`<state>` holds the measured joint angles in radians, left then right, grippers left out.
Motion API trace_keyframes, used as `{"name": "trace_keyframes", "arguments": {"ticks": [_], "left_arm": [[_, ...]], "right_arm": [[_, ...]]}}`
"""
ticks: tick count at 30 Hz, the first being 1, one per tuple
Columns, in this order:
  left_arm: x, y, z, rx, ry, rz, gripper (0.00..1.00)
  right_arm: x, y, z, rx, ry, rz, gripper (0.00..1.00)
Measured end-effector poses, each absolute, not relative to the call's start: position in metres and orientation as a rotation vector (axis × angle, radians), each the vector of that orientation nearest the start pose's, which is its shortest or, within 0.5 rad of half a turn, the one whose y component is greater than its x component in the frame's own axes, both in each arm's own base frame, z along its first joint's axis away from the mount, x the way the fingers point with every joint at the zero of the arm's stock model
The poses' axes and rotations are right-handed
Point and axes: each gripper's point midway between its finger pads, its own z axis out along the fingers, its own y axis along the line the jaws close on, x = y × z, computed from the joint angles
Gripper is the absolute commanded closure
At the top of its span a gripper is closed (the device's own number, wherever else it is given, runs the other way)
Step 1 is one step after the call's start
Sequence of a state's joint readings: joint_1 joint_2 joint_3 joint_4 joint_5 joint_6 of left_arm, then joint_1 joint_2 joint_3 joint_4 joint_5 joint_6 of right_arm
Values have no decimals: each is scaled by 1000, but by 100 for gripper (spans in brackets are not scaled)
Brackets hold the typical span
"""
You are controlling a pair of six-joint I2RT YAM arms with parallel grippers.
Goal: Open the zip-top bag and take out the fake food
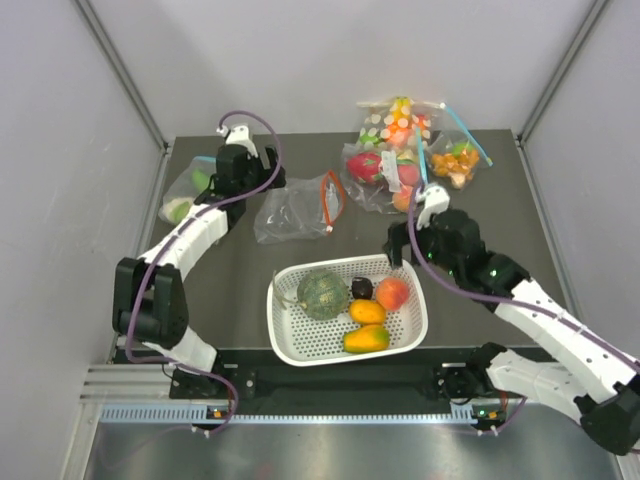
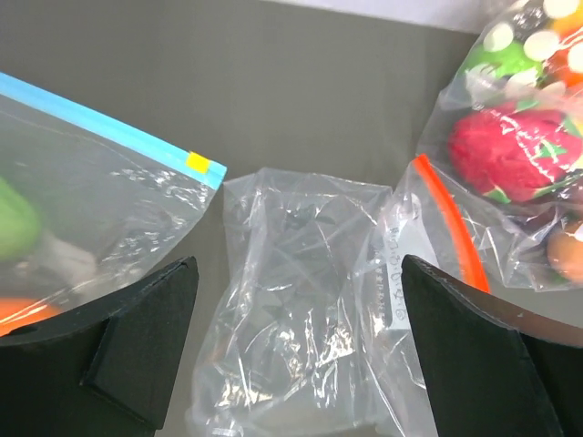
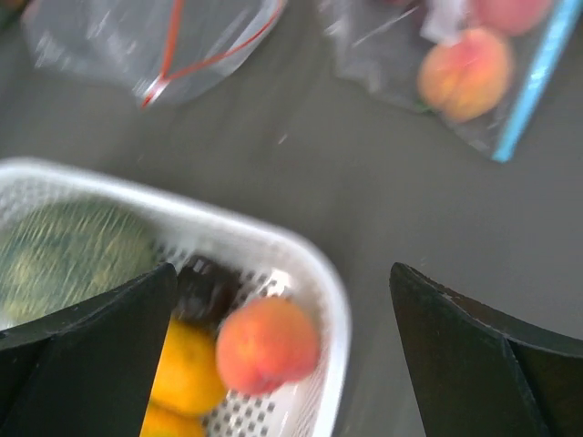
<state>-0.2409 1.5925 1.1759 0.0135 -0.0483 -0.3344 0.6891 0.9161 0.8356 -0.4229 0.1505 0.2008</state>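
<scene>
The zip-top bag [image 1: 293, 212] lies flat on the dark table, looking empty, with its red-orange zip strip [image 2: 451, 228] at its right end. The fake food sits in a white basket [image 1: 285, 340]: green melon [image 1: 322, 293], dark piece [image 1: 362, 288], peach [image 1: 391, 293], orange [image 1: 367, 311] and mango [image 1: 366, 339]. My left gripper [image 1: 266, 182] is open and empty at the bag's far left end; the bag [image 2: 301, 300] lies well below its fingers [image 2: 137, 346]. My right gripper [image 1: 398, 246] is open and empty above the basket's far right corner, over the peach [image 3: 267, 344].
A blue-zipped bag with toy food [image 1: 190, 190] lies left of my left gripper. Several more filled blue-zipped bags [image 1: 405, 155] lie at the back right. Grey walls enclose the table on three sides. The basket stands at the near edge, between the arm bases.
</scene>
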Motion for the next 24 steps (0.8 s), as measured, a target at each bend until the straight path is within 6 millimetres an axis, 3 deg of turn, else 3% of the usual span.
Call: {"name": "trace_keyframes", "arguments": {"ticks": [5,10,16,20,24], "left_arm": [[449,-119,237,-99,1948,-251,2],[420,-116,254,-94,1973,-191,2],[390,-98,262,-121,2009,-109,2],[373,-87,278,-142,1983,-88,2],[363,-80,294,-159,1946,-83,2]], "right_arm": [[321,129,225,-126,2016,327,1],[358,105,244,-9,1979,343,0],[371,77,270,67,1900,348,0],[370,54,280,117,1869,320,0],[368,46,286,130,1851,317,0]]}}
